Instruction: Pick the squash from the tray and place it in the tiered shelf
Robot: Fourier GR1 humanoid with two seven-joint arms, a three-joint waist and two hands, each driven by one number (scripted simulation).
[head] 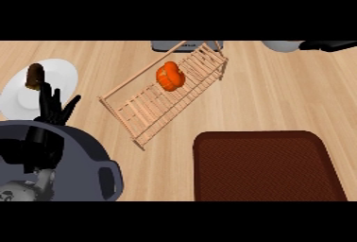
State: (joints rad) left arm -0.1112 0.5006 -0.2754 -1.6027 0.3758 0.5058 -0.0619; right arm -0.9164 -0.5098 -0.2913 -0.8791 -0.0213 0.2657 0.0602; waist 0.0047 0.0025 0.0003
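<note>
An orange squash [169, 75] lies on the slatted wooden tiered shelf [150, 111], toward its far end. The shelf runs diagonally across the middle of the counter. A dark brown tray [265, 165] sits at the lower right with nothing on it. My left hand [54, 106] stands at the left with its fingers straight and pointing up, holding nothing, well apart from the shelf. My right hand does not show.
A white plate [59, 75] at the far left carries a dark brown object [35, 75]. A grey appliance [174, 45] sits behind the shelf. A grey pan with a black handle [307, 45] lies at the top right. A dark grey pot with a side handle fills the lower left, with my arm over it.
</note>
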